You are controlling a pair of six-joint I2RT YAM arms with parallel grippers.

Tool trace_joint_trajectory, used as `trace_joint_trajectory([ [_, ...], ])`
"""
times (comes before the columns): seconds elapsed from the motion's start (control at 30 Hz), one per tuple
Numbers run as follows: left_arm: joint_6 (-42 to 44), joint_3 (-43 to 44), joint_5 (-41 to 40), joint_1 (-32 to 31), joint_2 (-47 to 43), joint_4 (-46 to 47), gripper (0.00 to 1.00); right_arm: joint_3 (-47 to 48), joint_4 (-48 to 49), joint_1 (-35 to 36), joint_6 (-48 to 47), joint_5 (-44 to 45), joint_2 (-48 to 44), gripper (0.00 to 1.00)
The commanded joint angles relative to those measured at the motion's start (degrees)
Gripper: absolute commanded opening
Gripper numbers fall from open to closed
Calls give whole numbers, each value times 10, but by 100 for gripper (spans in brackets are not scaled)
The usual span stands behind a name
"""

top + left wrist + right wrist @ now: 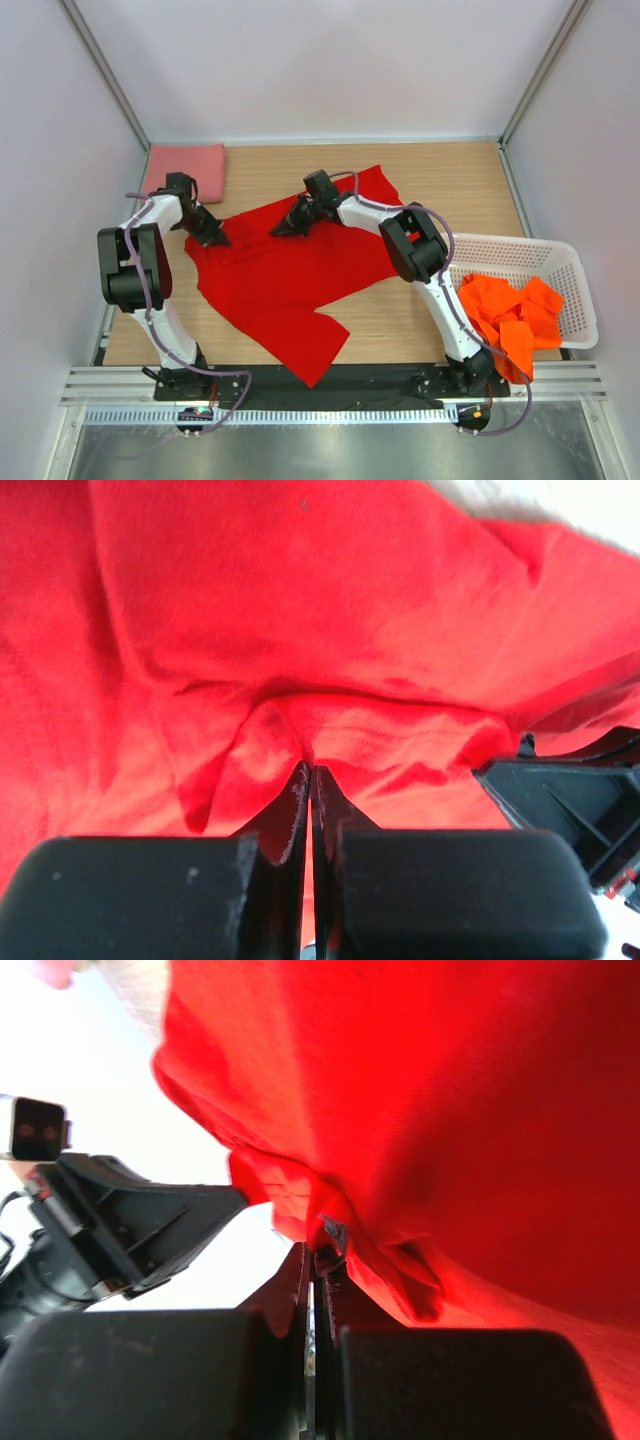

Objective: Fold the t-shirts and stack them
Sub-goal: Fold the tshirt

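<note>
I am viewing the red t-shirt (pixel 290 270) lying spread and rumpled across the middle of the bench (pixel 440 180), one corner trailing toward the near edge between the two arm bases.

Left hand (pixel 217 240): it is resting on the shirt's left far edge. In the left wrist view the jaws are pressing together, and a small ridge of red cloth is gathering right at their tips. I am recording it as clenched on the red t-shirt.

Right hand (pixel 278 232): it is sitting at the shirt's far edge, near the middle and just beside the left hand's position. The right wrist view is showing the jaws closed on a bunched fold of the same red cloth, lifted off the bench there.

A salmon-pink t-shirt (pixel 188 168) is lying folded flat in the far left corner, apart from the red one.

The orange t-shirts (pixel 510 315) are sitting heaped in the white basket (pixel 560 262) at the right side of the bench, with some cloth hanging over its near rim.
</note>
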Motion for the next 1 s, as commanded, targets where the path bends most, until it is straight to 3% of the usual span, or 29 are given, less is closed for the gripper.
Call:
trace_joint_trajectory([
  [0.0,23,11,3,-2,-49,-31,0,24,-41,-1,-41,-12,-15,1],
  [0.3,23,-83,17,-3,-196,-79,0,41,-229,-1,-200,26,-75,1],
  [0.97,-47,-240,37,-59,-343,-61,0,-80,-288,13,-289,33,-161,2],
])
